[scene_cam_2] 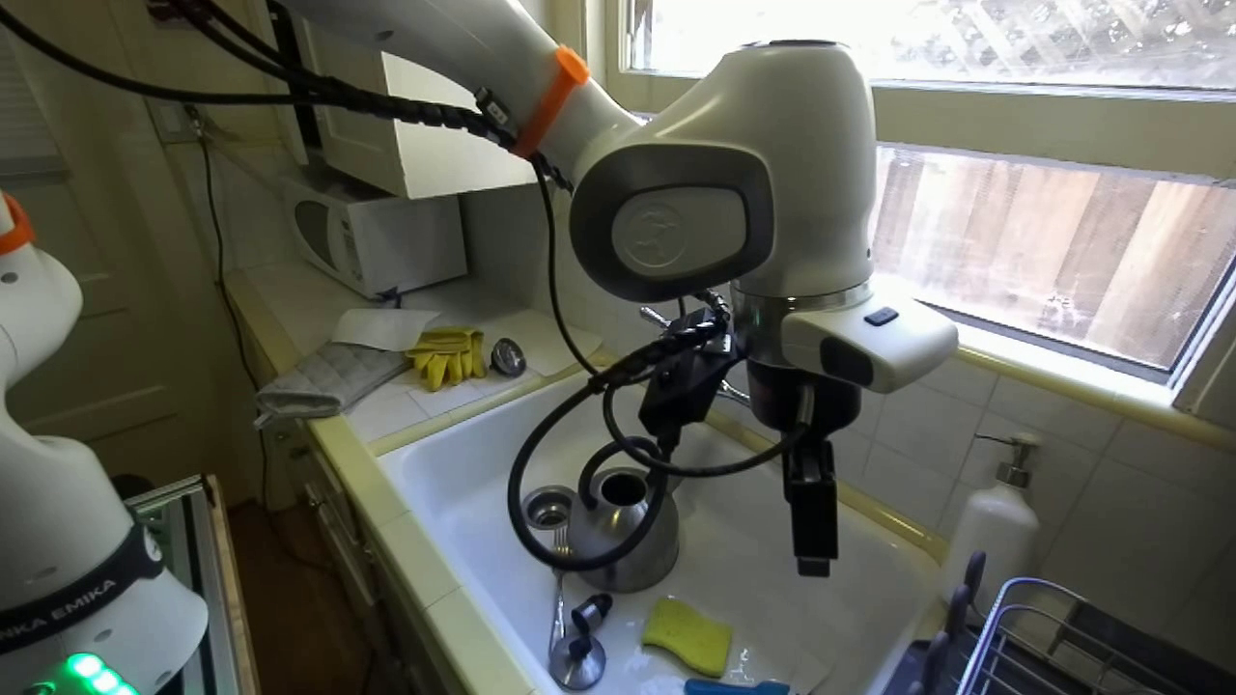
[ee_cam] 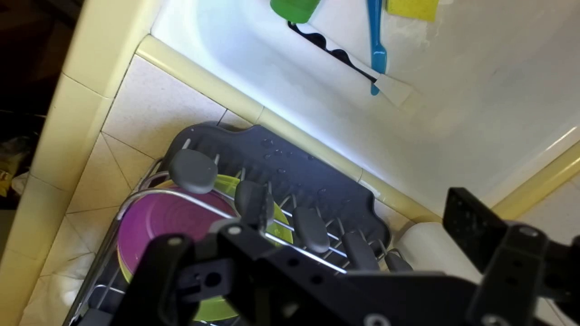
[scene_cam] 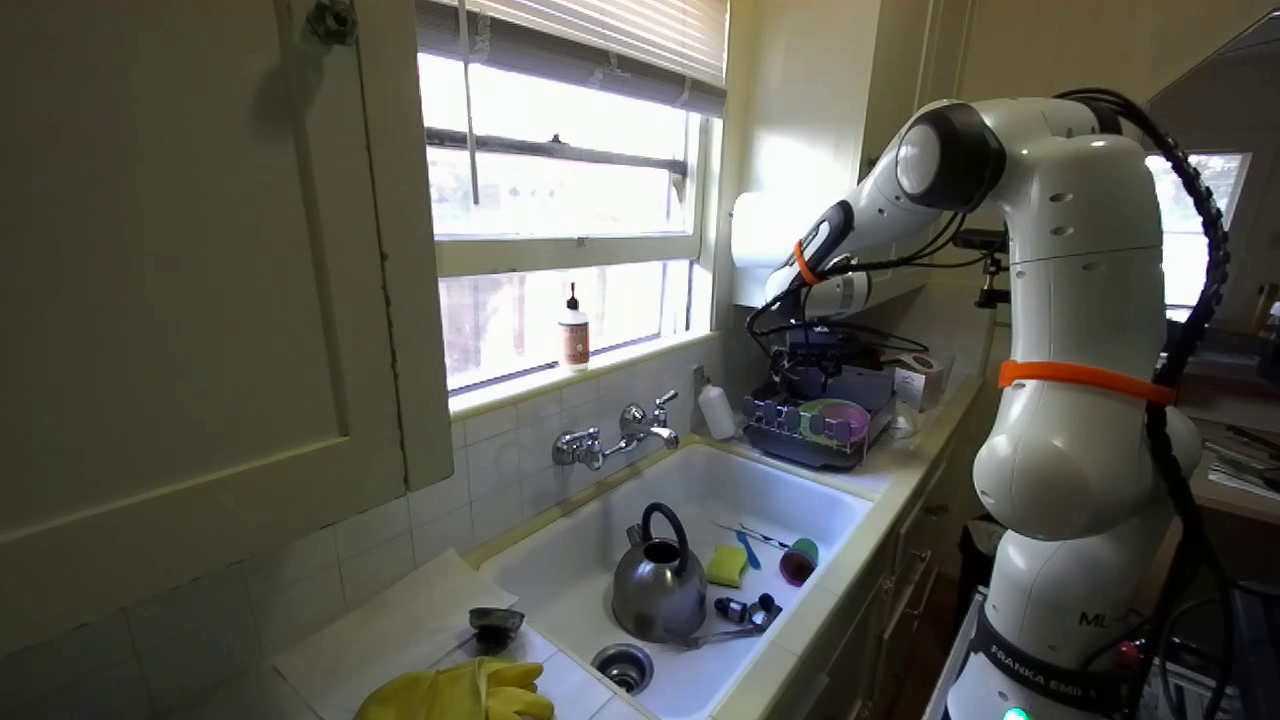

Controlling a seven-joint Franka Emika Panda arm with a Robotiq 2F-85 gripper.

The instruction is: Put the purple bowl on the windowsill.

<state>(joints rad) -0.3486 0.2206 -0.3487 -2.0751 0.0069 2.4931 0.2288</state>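
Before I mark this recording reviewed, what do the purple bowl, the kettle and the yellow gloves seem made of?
Purple bowl: probably plastic, smooth, given its bright, saturated color, though ceramic isn't excluded.
Kettle: likely steel, satin finish, with soft gray highlights across its body.
Yellow gloves: perhaps rubber, fairly matte, judging by their limp, creased shape.
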